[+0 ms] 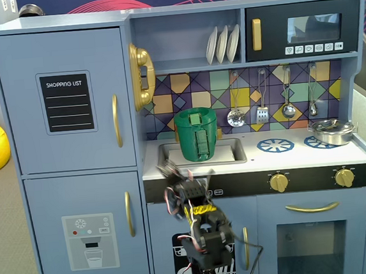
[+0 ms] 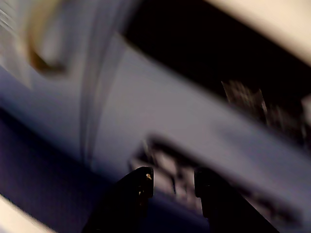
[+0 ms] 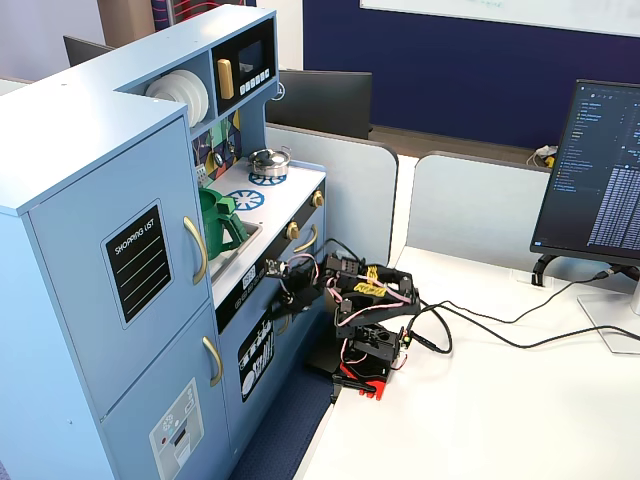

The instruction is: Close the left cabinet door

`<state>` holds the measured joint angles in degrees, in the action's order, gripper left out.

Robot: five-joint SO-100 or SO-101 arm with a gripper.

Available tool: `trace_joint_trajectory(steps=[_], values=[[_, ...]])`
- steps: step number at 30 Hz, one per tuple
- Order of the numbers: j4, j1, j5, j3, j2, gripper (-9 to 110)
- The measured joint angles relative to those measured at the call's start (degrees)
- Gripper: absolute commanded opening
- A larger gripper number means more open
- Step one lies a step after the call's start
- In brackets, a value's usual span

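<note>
The left cabinet door (image 1: 64, 99) is light blue with a black "SHOPPING LIST" board and a curved gold handle (image 1: 116, 120). It lies flush with the cabinet front in both fixed views (image 3: 120, 250). My gripper (image 1: 168, 172) hovers to the right of the door, at the black front strip below the sink, and also shows in the other fixed view (image 3: 273, 271). In the wrist view, which is blurred, the gripper (image 2: 174, 179) has two black fingers with a gap between them and nothing held, facing a blue panel.
A blue door with an ice-dispenser graphic (image 1: 89, 238) sits below the left door. A green pot (image 1: 197, 134) stands in the sink, a steel pot (image 1: 333, 131) on the stove, a gold phone (image 1: 141, 76) beside the door. A monitor (image 3: 600, 170) and cables (image 3: 500, 325) are on the white desk.
</note>
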<state>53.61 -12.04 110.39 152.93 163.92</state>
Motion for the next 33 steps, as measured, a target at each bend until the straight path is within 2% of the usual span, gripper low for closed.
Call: trace_joint_trajectory(steps=[3,7,17,23,33], values=[[5.7,7.4,-5.2,8.4,2.0,0],[10.3,9.5,-13.4,14.6,4.5,0],[23.2,12.7,-17.4,18.3,14.4,1],[24.2,14.2,-21.3,17.8,18.2,3],[24.2,14.3,-21.8,17.9,18.4,5]])
